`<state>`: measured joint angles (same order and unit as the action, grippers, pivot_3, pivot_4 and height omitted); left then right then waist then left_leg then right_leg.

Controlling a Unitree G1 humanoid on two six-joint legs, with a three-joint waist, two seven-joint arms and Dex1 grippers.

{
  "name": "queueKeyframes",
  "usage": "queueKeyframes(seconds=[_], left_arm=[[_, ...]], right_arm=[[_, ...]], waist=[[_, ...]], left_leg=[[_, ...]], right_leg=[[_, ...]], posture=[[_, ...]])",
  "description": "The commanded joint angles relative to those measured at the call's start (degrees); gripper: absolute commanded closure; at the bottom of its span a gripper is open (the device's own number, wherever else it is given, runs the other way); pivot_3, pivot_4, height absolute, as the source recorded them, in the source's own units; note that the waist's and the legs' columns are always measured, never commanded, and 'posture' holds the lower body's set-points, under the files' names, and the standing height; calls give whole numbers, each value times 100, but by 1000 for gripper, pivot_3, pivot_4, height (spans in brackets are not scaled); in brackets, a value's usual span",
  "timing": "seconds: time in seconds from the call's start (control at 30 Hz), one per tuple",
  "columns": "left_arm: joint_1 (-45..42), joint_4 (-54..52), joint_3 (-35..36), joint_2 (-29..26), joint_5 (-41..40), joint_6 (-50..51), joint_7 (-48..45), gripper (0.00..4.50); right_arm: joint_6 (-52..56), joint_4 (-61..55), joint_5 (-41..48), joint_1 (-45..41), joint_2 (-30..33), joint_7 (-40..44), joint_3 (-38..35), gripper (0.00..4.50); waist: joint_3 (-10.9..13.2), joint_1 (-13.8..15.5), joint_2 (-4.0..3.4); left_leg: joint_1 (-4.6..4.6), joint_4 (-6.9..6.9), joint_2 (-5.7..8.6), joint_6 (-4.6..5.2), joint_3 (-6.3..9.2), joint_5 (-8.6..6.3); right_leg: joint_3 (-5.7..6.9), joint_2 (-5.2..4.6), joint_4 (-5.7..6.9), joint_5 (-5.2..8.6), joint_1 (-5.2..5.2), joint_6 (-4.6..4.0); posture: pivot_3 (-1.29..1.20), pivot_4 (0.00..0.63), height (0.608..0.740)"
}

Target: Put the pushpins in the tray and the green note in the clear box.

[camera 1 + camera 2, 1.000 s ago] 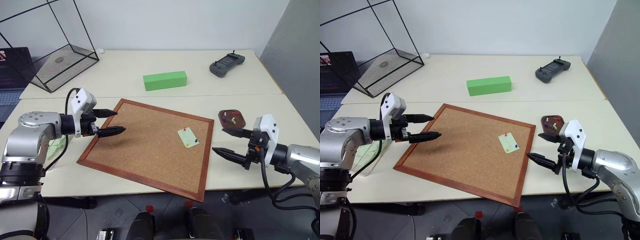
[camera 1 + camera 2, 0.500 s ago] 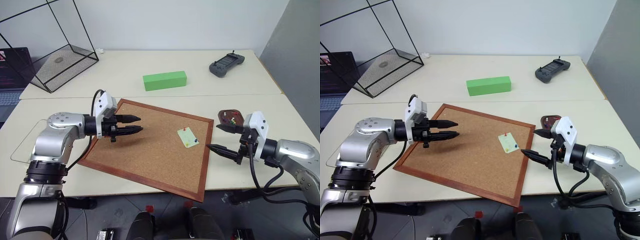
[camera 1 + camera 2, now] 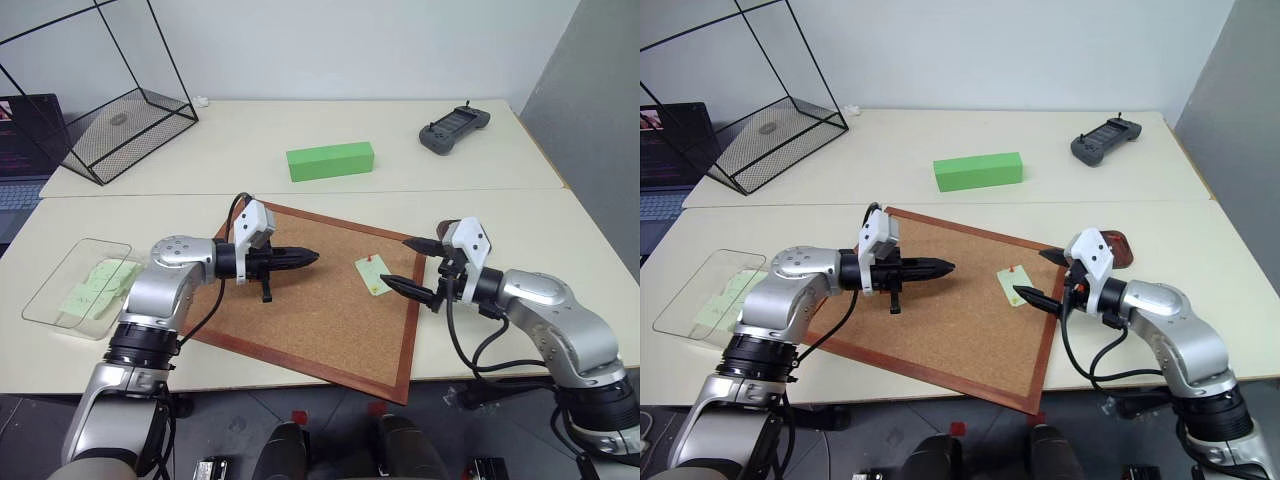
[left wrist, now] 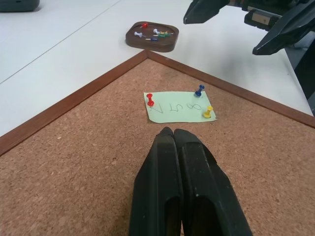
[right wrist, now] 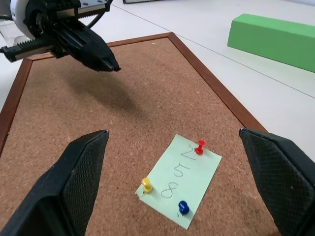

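Looking down from the head views, the left gripper (image 3: 312, 258) hovers over the corkboard (image 3: 250, 320), fingers pressed together and empty; the right gripper (image 3: 411, 266), spread wide, flanks the green note (image 3: 372, 274). Tray (image 3: 1118, 246) sits behind the right wrist, seemingly partly hidden; clear box (image 3: 48, 290) lies far left.

Left wrist view: three pushpins (image 4: 150, 100) fasten the note.

Right wrist view: advise centring on one pin head and pulling straight out.

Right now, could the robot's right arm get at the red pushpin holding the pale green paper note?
Probably yes. The right gripper hangs open facing the note, the red pushpin sits exposed between its fingers, and the shut left gripper stays clear.
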<state>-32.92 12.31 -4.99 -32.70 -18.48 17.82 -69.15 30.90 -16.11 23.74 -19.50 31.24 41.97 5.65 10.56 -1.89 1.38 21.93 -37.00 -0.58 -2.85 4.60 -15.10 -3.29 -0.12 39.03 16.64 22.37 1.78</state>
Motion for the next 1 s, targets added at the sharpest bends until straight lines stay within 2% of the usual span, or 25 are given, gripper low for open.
queueKeyframes(seconds=[0.03,0.37,0.93,1.0], left_arm=[[151,137,-166,133,258,-319,156,4466],[359,838,-606,258,1006,-936,413,4466],[206,965,-698,290,1003,-1012,245,4466],[176,966,-682,287,996,-985,239,4500]], right_arm=[[-270,220,-221,-272,-263,-72,172,0],[-527,1128,-664,-746,-855,-165,419,0],[-1092,2870,-1103,-1304,-1500,-234,421,0],[-1163,3029,-1128,-1339,-1518,-228,375,287]], waist=[[0,-2,0],[-4,3,-2],[-13,5,-9],[-13,3,-10]], left_leg=[[0,0,1,0,0,0],[-2,0,1,0,2,0],[-12,-5,4,1,4,1],[-13,-5,4,1,4,1]], right_leg=[[-1,0,1,0,0,0],[2,-3,3,-1,0,-1],[6,-4,9,-3,-10,1],[6,-4,9,-3,-10,1]], posture=[[0,150,740],[0,150,740],[0,150,740],[0,150,740]])
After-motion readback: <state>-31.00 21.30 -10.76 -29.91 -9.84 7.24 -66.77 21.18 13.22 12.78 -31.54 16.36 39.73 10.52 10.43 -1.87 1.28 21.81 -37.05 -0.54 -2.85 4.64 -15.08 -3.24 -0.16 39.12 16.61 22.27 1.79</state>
